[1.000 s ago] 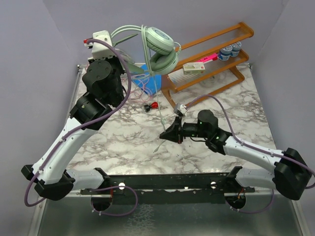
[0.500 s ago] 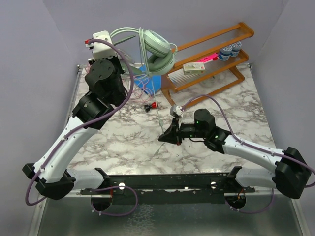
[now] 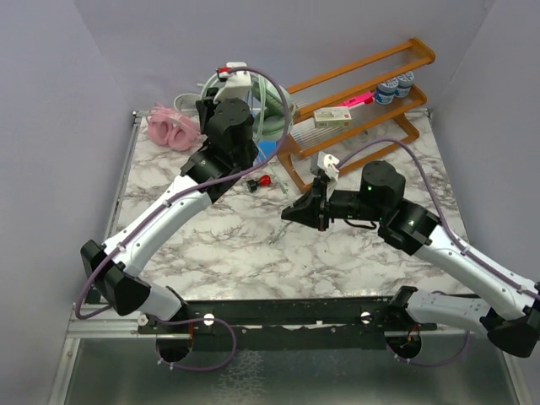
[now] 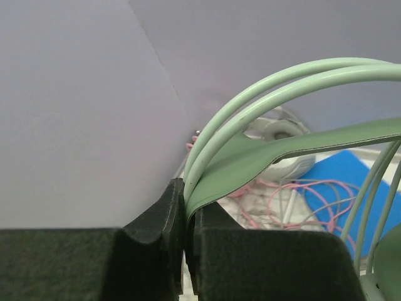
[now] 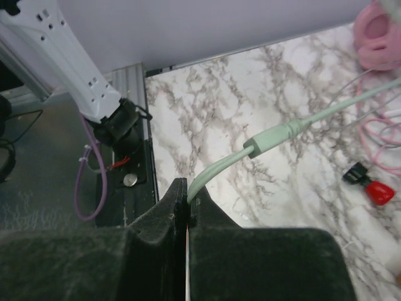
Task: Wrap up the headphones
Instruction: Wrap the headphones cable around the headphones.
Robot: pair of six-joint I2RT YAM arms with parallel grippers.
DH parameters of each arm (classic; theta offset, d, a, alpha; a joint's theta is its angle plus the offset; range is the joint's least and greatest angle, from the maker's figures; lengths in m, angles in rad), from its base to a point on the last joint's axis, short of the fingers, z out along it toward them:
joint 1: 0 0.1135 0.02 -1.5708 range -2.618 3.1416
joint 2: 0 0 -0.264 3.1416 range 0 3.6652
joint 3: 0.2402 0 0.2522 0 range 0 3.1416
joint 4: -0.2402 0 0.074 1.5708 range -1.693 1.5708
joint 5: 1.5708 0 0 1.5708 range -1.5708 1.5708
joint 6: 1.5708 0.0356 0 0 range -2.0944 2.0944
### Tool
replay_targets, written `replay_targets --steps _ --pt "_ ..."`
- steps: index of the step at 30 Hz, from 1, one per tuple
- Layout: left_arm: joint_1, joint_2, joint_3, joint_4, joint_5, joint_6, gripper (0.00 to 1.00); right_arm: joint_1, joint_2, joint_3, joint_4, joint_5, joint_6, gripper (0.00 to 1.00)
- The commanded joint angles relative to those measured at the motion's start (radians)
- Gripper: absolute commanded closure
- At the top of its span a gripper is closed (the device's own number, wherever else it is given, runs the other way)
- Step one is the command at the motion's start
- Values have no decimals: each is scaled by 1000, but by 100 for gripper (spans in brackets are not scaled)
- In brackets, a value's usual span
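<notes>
Swung right along the tabletop's far edge: left end effector (image 4: 186, 207) pinching green headphones (image 4: 301, 147) by the band. Right end effector (image 5: 187, 194) pinches cable (image 5: 279, 133); wrapping looks underway.

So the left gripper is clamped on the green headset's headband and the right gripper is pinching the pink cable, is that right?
Not quite. The right gripper is pinching the mint green cable, not pink; the right wrist view shows it. The left gripper does clamp the green headband.
</notes>
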Motion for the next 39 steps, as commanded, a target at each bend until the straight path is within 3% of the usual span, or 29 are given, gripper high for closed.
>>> replay_targets --steps 1,4,9,17,25,30,36,37,39 --pt "8 1 -57 160 -75 165 100 9 6 192 -272 177 -123 99" --pt "2 -25 -122 144 -49 195 100 9 27 311 -354 329 -176 99" --pt "-42 -85 -179 -55 85 90 100 9 95 469 -463 568 -246 99" --pt "-126 -201 -307 -160 215 87 100 9 157 479 -443 825 -325 99" --pt "-162 -344 -344 -349 550 -28 100 8 145 433 -358 896 -407 99" --pt "-163 -425 -342 -423 839 -78 100 9 158 406 -329 922 -422 98" --pt "-163 -477 -317 -448 976 -117 100 9 130 316 -231 892 -424 97" --pt "-164 -477 -305 -457 989 -125 100 9 120 294 -206 883 -426 96" --pt "-163 -480 -277 -475 1005 -147 100 9 97 252 -166 858 -423 83"
